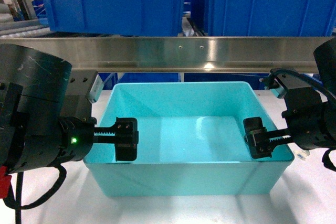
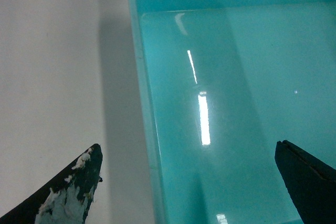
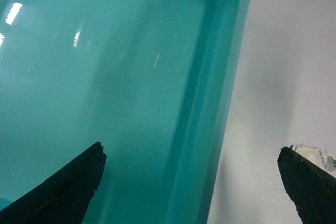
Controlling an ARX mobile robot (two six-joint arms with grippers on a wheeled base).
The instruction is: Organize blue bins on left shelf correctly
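Head view: a light turquoise-cyan rectangular plastic bin [image 1: 189, 129], glossy, tapered walls, flat rim lip, sits on a flat white tabletop [image 1: 310, 203], directly in front of a shiny stainless-steel shelf beam [image 1: 173, 53] that crosses the frame. Above and behind the beam, two darker royal-blue plastic bins [image 1: 113, 3] stand side by side on the rack level. The left gripper [image 1: 125, 138] is over the bin's left wall, its black toothed finger inside the bin; a green light shows on the arm behind it. The right gripper [image 1: 258, 137] is at the bin's right wall, also reaching inward. Left wrist view: the turquoise bin's [image 2: 236, 103] left wall runs up the frame between two dark fingertips [image 2: 73, 192], one over the white tabletop [image 2: 52, 66] outside, worn and flecked white, the other over the bin floor; jaws spread wide, straddling the wall, touching nothing visible. Right wrist view: same arrangement mirrored; the bin's [image 3: 105, 77] right wall passes between the fingertips [image 3: 63, 187], one inside, one over the tabletop [image 3: 283, 51] beside a small white paper scrap [image 3: 315, 157]; jaws spread apart, not clamped.
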